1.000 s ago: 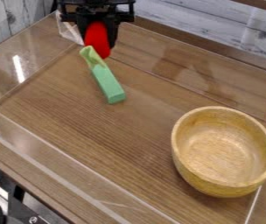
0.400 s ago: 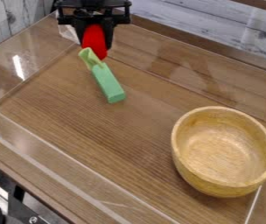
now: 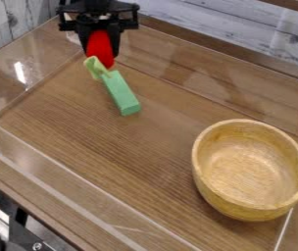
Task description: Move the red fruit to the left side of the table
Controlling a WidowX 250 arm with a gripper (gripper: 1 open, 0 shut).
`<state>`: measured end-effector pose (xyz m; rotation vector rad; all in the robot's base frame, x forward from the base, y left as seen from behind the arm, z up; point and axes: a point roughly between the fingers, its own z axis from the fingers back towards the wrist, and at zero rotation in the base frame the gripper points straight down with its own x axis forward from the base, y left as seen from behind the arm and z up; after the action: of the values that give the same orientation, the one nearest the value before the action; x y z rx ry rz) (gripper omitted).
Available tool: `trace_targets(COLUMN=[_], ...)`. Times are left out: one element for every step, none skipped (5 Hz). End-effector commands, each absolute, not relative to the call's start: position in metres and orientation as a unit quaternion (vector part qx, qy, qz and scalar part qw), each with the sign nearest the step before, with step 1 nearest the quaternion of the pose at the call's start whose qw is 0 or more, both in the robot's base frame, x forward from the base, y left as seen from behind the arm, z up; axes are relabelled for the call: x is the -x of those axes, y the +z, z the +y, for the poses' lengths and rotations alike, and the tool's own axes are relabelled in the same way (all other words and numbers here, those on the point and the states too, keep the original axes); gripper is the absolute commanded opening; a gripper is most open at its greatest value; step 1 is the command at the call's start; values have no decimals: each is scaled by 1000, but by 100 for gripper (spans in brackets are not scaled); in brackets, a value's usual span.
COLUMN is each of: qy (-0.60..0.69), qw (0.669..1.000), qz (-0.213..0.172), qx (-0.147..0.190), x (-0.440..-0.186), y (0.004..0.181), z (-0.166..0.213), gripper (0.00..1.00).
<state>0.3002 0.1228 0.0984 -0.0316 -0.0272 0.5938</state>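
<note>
The red fruit [image 3: 101, 44] hangs at the top left, held between the black fingers of my gripper [image 3: 101, 51], which is shut on it. Its pale green leafy cap [image 3: 98, 67] points down just below the fingers. The fruit hovers over the far left part of the brown wood-grain table [image 3: 113, 167], right above the upper end of the green block.
A green rectangular block [image 3: 119, 93] lies slanted on the table just below the gripper. A round tan wooden bowl [image 3: 251, 168] sits at the lower right. Low clear acrylic walls [image 3: 21, 74] border the table on the left and front.
The gripper with the red fruit has shifted slightly to the left and a little lower. The block and bowl have not moved.
</note>
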Motion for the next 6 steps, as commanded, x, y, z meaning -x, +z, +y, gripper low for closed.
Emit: trace_targets(qy=[267, 228, 269, 285, 297, 292], qw=[963, 973, 963, 958, 955, 956], qz=[-32, -31, -28, -25, -22, -15], qx=[11, 12, 7, 4, 1, -1], x=[-306, -310, -317, -306, -295, -281], y=[106, 104, 94, 91, 87, 74], z=[129, 129, 140, 160, 177, 181], gripper=[0, 0, 0, 0, 0, 0])
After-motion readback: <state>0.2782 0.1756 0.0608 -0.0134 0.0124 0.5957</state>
